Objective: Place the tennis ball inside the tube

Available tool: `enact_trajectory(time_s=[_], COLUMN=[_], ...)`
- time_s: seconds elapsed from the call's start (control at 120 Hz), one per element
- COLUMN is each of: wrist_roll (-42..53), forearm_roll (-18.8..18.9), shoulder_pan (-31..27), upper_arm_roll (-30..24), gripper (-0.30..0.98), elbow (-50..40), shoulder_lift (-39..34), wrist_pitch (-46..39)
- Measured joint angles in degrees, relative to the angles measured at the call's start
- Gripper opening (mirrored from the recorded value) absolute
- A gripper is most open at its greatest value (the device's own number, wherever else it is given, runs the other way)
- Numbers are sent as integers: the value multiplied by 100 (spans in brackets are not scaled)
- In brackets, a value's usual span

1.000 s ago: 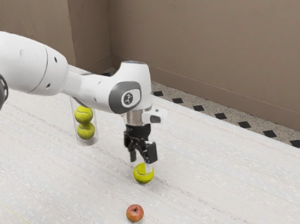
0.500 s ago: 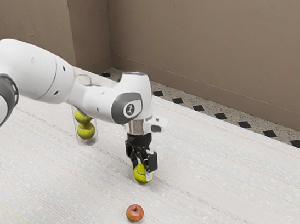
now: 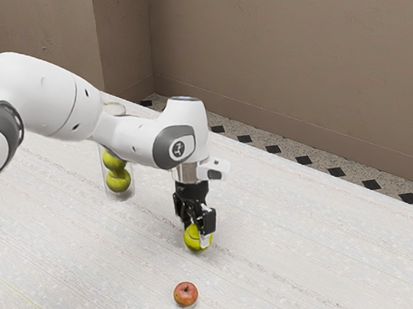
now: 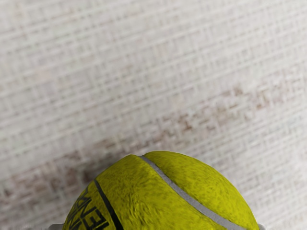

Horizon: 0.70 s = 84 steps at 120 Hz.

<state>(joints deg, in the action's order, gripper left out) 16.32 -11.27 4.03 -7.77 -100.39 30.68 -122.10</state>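
Observation:
Around the loose yellow-green tennis ball (image 3: 192,242), my black gripper (image 3: 196,236) points down and is shut, one finger on either side. In the wrist view the ball (image 4: 163,196) bulges up from the lower edge, and slivers of the gripper (image 4: 158,227) press against its two sides. The clear tube (image 3: 129,188) stands on the table toward the exterior view's left, apart from my hand. Two tennis balls (image 3: 118,181) are stacked inside it. My forearm partly covers the tube's upper part.
A red apple (image 3: 186,294) rests on the white table (image 3: 312,275), nearer the exterior camera than the held ball. Beyond the table's far edge are a tiled floor strip and a brown wall.
My hand came down over the ball from above. Since the half-second-old picture it has barely shifted, and the fingers have drawn in against the ball.

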Motion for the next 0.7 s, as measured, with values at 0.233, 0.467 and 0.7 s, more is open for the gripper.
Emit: enact_trajectory(time_s=[0.233,0.467,0.7], wrist_roll=[-37,-84,-81], forearm_roll=[366,668,1031], shoulder_pan=[-44,-168,-616], upper_arm_roll=[187,628,940], gripper=[30,26,33], elbow=[176,1067,2142], shoulder_lift=[-1092,-1541,-1485], wrist_pitch=[269,1069,2148])
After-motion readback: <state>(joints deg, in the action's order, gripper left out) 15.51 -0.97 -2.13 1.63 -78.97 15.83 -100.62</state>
